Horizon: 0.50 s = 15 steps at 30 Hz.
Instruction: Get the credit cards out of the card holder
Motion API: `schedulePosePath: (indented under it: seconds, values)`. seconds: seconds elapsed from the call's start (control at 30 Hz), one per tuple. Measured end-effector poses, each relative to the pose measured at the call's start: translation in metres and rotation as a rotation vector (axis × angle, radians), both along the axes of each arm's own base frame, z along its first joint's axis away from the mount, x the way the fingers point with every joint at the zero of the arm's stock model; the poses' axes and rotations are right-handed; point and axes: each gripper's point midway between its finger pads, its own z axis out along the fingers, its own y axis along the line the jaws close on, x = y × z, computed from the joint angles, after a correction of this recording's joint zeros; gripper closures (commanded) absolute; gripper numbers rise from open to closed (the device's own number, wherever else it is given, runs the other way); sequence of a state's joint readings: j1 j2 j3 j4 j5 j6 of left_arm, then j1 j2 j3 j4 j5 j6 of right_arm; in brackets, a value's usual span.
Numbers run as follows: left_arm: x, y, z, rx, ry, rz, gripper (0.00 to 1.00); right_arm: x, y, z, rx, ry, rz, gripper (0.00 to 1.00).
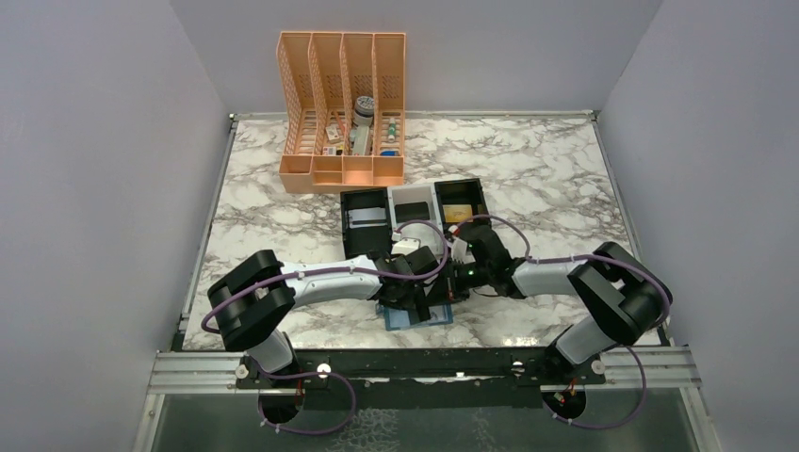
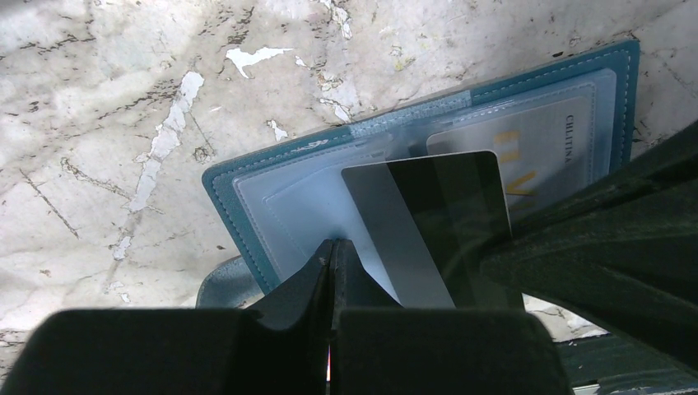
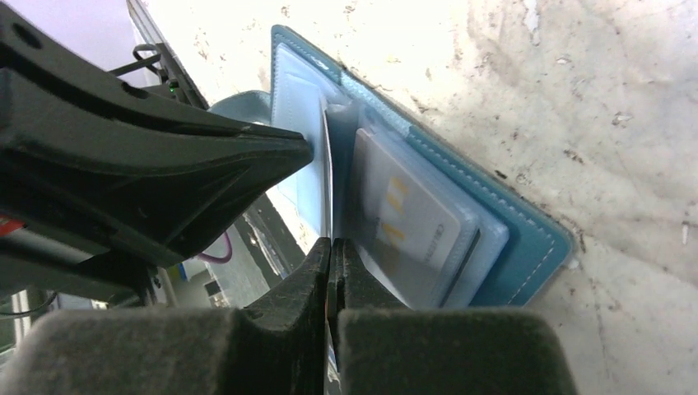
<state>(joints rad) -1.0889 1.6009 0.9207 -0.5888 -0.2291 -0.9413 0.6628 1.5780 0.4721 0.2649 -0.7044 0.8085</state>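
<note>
The light-blue card holder [image 2: 272, 177] lies open on the marble near the front edge; it also shows in the top view [image 1: 419, 317] and the right wrist view [image 3: 527, 239]. My right gripper [image 3: 331, 240] is shut on a black credit card [image 2: 444, 222], seen edge-on in its own view [image 3: 328, 164] and lifted partly out over the holder's centre fold. My left gripper [image 2: 333, 243] is shut, its tips pressing on the holder's left clear pocket. A pale card with yellow letters [image 2: 527, 148] sits in the right pocket.
A black-and-white three-compartment tray [image 1: 415, 202] stands just behind the grippers. A peach file organiser [image 1: 344, 104] with small items is at the back. The table's front edge lies close below the holder.
</note>
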Motion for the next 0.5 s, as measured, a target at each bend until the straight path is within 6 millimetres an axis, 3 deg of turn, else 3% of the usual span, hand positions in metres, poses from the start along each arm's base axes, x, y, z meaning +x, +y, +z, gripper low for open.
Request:
schedulePosePath:
  seconds: [0.13, 0.33, 0.5]
  values:
    - [0.0001, 0.0001, 0.0, 0.0, -0.001, 0.0, 1.0, 0.0031, -0.0038, 0.0077, -0.007, -0.043, -0.007, 0.98]
    - [0.0001, 0.0002, 0.0, 0.001, -0.001, -0.001, 1.0, 0.0017, -0.0071, 0.0006, -0.026, -0.036, 0.003, 0.83]
    - [0.0002, 0.0003, 0.0, 0.002, -0.002, -0.005, 1.0, 0.0022, -0.0048, 0.0006, -0.015, -0.023, -0.001, 0.8]
